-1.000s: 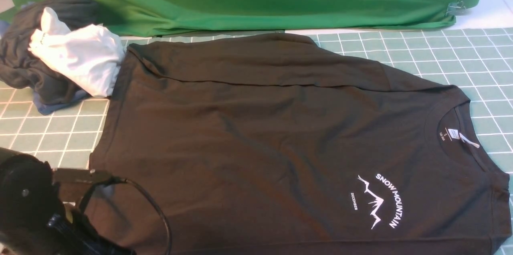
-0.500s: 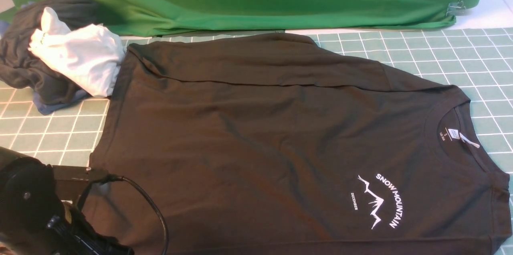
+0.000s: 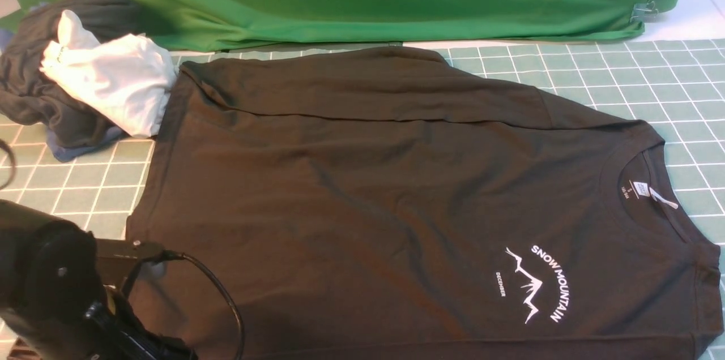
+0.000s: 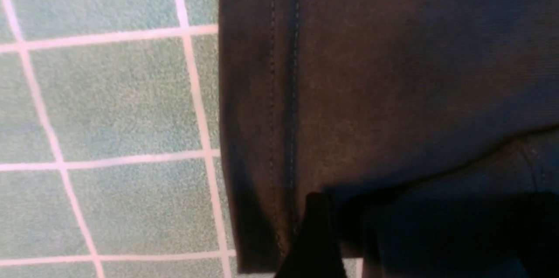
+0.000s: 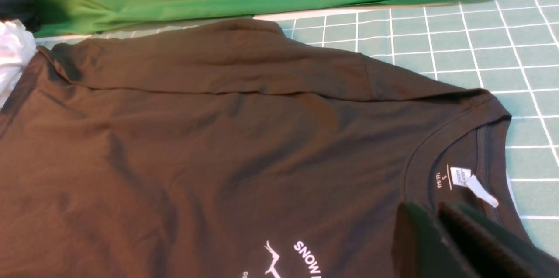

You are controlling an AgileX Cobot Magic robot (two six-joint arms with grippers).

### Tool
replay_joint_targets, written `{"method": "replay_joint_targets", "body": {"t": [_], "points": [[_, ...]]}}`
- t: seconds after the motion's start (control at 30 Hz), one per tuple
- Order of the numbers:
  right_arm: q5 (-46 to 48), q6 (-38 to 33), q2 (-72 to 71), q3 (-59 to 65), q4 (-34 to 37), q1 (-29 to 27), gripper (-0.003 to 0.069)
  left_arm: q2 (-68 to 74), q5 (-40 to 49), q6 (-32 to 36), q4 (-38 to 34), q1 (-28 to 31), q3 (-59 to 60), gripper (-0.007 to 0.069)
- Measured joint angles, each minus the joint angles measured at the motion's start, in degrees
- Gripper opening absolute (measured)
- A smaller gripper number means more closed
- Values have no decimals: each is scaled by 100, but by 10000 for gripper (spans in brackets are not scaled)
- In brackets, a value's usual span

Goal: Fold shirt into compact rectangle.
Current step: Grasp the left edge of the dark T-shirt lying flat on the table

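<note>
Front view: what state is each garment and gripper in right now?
Dark brown long-sleeved printed shirt, spread flat, print up, far side folded in.
Small white garment, crumpled on the grey one.
Dark grey garment, bunched heap.
Left gripper, at the shirt's hem, open.
Right gripper, shut, empty.

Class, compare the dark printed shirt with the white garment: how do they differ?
The shirt is dark brown-black, the white garment white. The shirt lies spread flat; the white garment is crumpled. The shirt is far larger than the white garment. Both are cloth.
</note>
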Motion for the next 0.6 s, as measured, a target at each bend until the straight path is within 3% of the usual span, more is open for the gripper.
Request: {"method": "replay_joint_targets", "body": {"t": [0.17,0.3,0.47,0.53,0.6], "points": [[-7,-4,0,0,6,0,59,234,-39,0,-95,0,-16,526],[-7,-4,0,0,6,0,59,240,-32,36,-165,0,-23,446],[-7,-4,0,0,6,5,66,255,286,112,-228,-7,-42,213],[-7,-4,0,0,6,10,69,261,483,194,-228,-7,-42,81],[-7,-4,0,0,6,10,69,261,513,252,-228,-7,-42,45]]}}
